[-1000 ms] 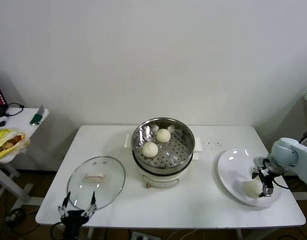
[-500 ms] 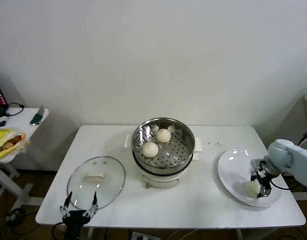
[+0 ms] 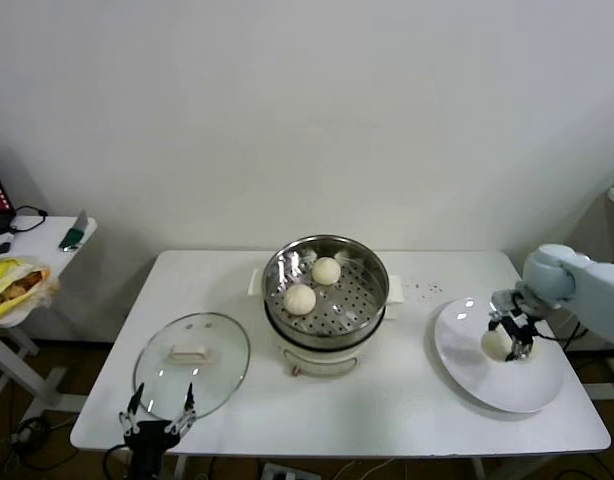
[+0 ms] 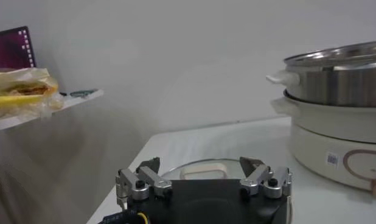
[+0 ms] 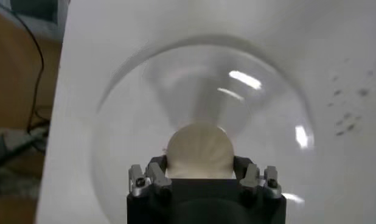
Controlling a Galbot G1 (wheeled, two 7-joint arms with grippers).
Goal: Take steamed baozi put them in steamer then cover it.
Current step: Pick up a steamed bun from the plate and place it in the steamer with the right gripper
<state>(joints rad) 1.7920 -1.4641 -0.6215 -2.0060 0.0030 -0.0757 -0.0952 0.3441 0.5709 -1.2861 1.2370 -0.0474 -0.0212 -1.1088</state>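
The steamer point(image 3: 327, 295) stands mid-table on its white cooker base point(image 3: 322, 358) and holds two baozi point(image 3: 326, 270) point(image 3: 300, 298). My right gripper point(image 3: 512, 335) is shut on a third baozi point(image 3: 496, 343) and holds it just above the white plate point(image 3: 517, 385). The right wrist view shows that baozi point(image 5: 199, 146) between the gripper point(image 5: 200, 163) fingers, over the plate point(image 5: 133, 109). The glass cover point(image 3: 192, 362) lies on the table at the left. My left gripper point(image 3: 157, 425) is open and idle at the front edge, just before the cover point(image 4: 203, 170).
A side table point(image 3: 37, 250) with a yellow bag point(image 3: 15, 282) stands off to the left. Dark specks point(image 3: 427, 290) lie on the table between steamer and plate. The left wrist view shows the steamer point(image 4: 340, 79) to one side.
My right gripper has closed on the baozi and lifted it off the plate's near part, moving back and slightly toward the steamer. The left arm has not moved.
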